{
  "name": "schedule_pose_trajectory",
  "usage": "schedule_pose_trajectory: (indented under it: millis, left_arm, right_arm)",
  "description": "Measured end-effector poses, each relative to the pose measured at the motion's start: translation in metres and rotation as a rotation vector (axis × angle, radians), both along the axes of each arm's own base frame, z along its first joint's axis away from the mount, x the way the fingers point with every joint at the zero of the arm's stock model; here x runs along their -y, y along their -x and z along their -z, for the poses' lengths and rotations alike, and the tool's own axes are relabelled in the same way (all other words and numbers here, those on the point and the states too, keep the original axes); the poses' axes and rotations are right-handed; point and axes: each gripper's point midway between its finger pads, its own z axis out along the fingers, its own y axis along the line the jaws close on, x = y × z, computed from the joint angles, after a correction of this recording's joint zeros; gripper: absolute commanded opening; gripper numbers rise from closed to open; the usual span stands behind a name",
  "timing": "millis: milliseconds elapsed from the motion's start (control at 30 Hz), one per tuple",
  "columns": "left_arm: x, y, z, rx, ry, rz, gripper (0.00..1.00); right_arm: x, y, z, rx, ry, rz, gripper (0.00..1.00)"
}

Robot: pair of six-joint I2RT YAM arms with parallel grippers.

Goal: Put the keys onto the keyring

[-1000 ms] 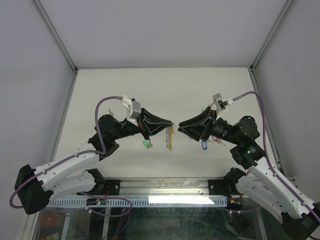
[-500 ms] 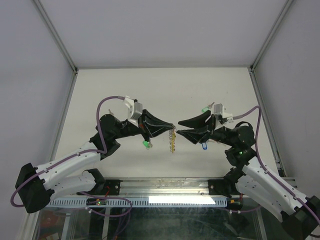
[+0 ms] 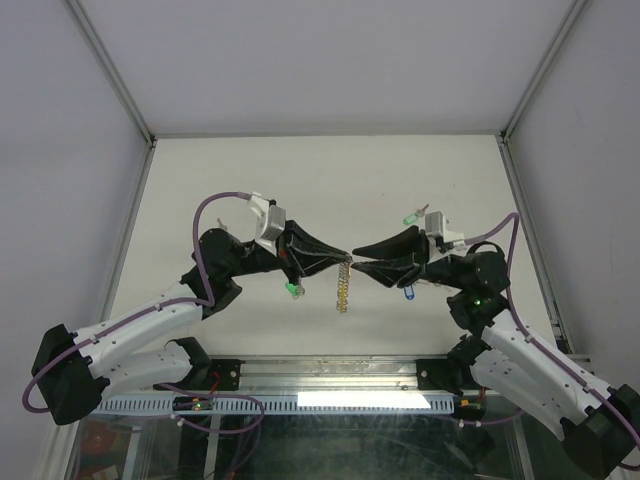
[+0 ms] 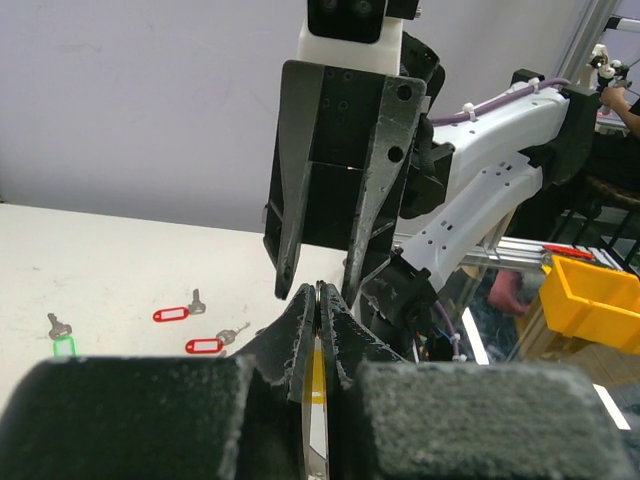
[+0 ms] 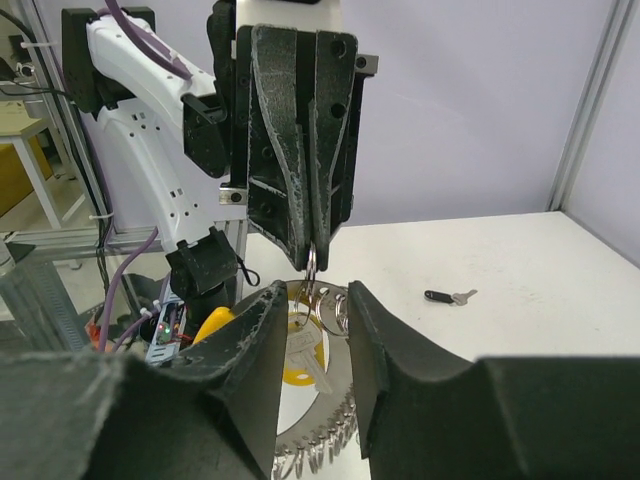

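My left gripper is shut on a thin split ring at the top of the keyring, which hangs below it above the table. In the left wrist view the ring's edge is pinched between the closed pads. My right gripper faces it tip to tip and is open. Its two fingers straddle the keyring, whose silvery coils, yellow segment and one hanging silver key show between them. Loose keys lie on the table: green, blue, another green, black, red.
A second red-tagged key and a green-tagged one lie on the white table. A metal frame rail runs along the near edge. A yellow bin stands off the table.
The right wrist has rolled and closed in on the left gripper's tips, its jaws widening then narrowing. The keyring still hangs edge-on. The left grip is unchanged.
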Motion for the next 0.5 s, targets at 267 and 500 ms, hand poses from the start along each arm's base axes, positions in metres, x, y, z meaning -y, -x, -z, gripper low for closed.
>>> schedule_pose_trajectory:
  millis: [267,500]
  left_arm:
    - [0.000,0.000,0.000,0.002,0.001,0.003,0.00]
    - [0.001,0.000,0.001,0.000,-0.001,0.005,0.00]
  right_arm:
    - [-0.007,-0.003,0.012,-0.026,0.035,-0.031,0.25]
    - [-0.010,0.000,0.014,-0.023,0.039,-0.054,0.21]
